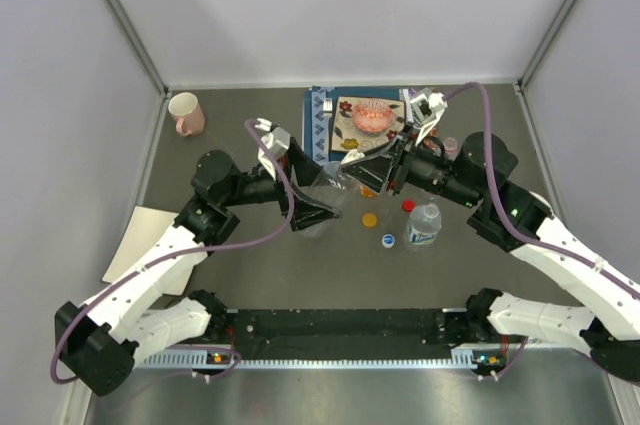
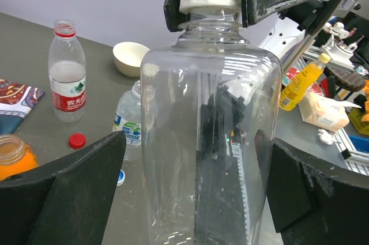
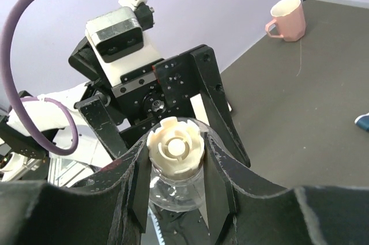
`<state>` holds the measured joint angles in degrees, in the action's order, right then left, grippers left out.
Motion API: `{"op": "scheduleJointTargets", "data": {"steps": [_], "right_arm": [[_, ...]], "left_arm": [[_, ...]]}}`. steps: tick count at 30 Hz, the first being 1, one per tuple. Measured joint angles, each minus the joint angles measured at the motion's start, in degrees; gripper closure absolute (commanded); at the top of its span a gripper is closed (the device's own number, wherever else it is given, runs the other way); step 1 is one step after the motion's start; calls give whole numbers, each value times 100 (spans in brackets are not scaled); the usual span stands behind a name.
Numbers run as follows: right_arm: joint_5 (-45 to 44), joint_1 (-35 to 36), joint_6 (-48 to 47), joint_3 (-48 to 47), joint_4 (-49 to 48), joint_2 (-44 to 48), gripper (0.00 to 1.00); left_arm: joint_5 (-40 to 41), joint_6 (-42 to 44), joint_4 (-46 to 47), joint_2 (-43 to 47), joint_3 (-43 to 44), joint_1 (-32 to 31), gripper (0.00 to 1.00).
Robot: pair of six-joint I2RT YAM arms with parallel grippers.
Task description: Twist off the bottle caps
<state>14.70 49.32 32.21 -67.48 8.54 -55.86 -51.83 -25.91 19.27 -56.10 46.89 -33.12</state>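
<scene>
Near the middle of the tabletop, right gripper (image 3: 176,171): jaws drawn narrow and clamped on the white cap (image 3: 174,144), which is seated on the neck of the plain clear bottle (image 2: 207,112). Left gripper (image 2: 193,141): fingers set wide around the bottle's body, not yet closed on it; the bottle appears to be carried tilted, off the surface, between the two arms. Hazards judged: the thin clear wall may be squeezed in, or may be spun within the left fingers when the cap is turned, so that no thread is loosened; the cap, once freed, may be dropped. Just beside, the short orange bottle (image 2: 10,155) is stood open and could be knocked. Toward the near edge lie the orange cap (image 1: 370,219), red cap (image 1: 408,206) and blue cap (image 1: 388,241), with the blue-white labelled bottle (image 1: 424,225) beside them. Pink mug (image 1: 186,113): far left corner, well apart
</scene>
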Motion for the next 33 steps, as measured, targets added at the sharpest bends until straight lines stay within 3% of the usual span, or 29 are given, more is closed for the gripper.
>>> {"op": "scheduleJointTargets", "data": {"steps": [2,4,5,11,14,15,16,18,20,24,33], "right_arm": [[-17,0,-24,42,-87,15,100],[-20,0,-59,81,-162,20,100],[-20,0,-74,105,-181,20,100],[-98,0,-151,188,-188,35,100],[-107,0,-166,188,-144,37,75],[-107,0,-168,188,-131,39,58],[-109,2,-170,188,-116,42,49],[-118,7,-146,188,-79,57,36],[-142,7,-105,188,-31,114,32],[-354,7,-105,116,144,238,30],[-1187,9,155,-763,522,-164,31]], "left_arm": [[-55,-17,-13,-96,79,-46,2],[-85,-24,-28,-157,109,-92,11],[-87,-20,-50,-173,111,-116,21],[-127,70,-181,-179,111,-186,43],[-107,153,-260,-170,111,-190,48],[-90,188,-302,-157,111,-192,49],[-79,212,-343,-144,111,-192,50],[17,367,-468,-103,122,-210,51],[221,507,-629,-74,133,-208,52],[837,861,-997,7,181,-247,55],[3283,1690,-1530,304,186,-905,60]]}}
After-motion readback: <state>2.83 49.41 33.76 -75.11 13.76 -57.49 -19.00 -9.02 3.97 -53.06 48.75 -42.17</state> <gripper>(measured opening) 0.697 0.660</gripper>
